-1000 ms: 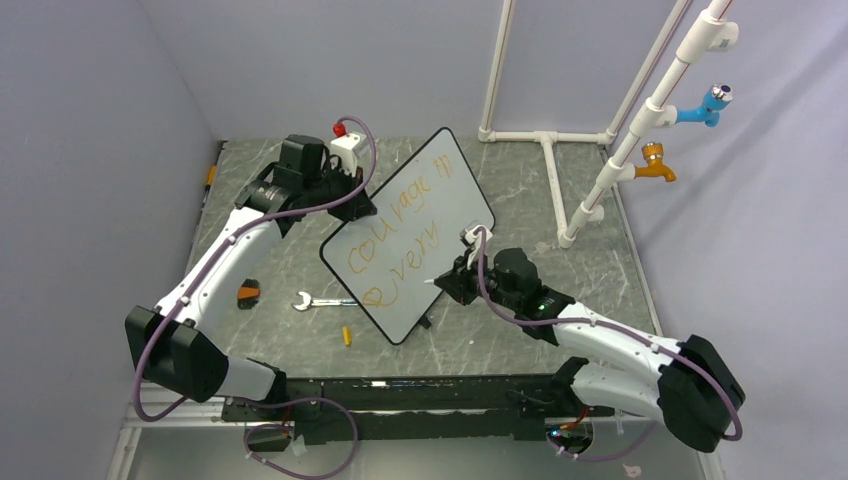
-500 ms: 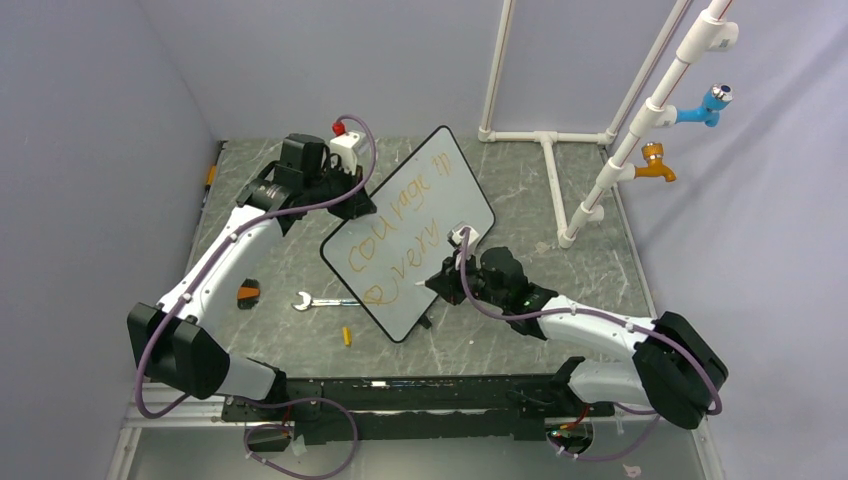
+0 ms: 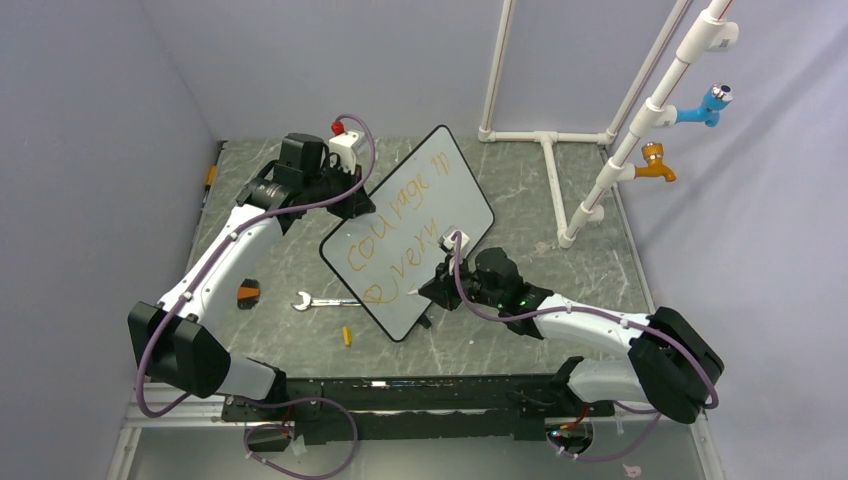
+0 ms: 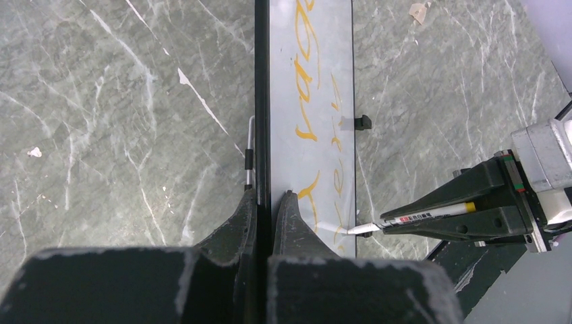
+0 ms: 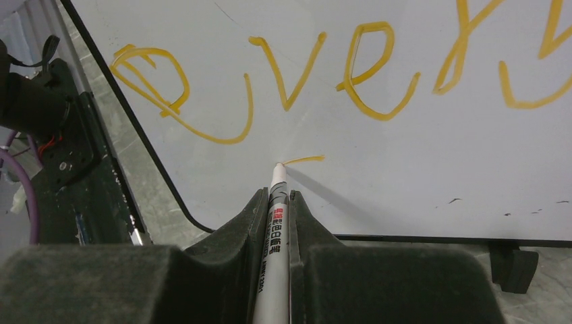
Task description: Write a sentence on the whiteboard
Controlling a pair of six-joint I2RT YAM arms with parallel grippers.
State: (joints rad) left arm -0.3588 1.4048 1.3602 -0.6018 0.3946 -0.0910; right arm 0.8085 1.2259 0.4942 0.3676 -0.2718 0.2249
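Over the last second your right arm has slid left along the whiteboard (image 3: 462,190), bringing the right gripper (image 3: 433,287) closer to the board's lower corner. Its jaws are clenched on a white marker (image 5: 275,233), whose tip touches the board at the left end of a short new orange stroke (image 5: 303,160) under the sentence (image 3: 395,232). Your left gripper (image 4: 270,200) is pinched tight on the board's black rim. The board stands tilted at mid-worktop (image 3: 540,205), with its lower corner toward the near edge. A wrench (image 3: 318,301) lies just beside its left edge.
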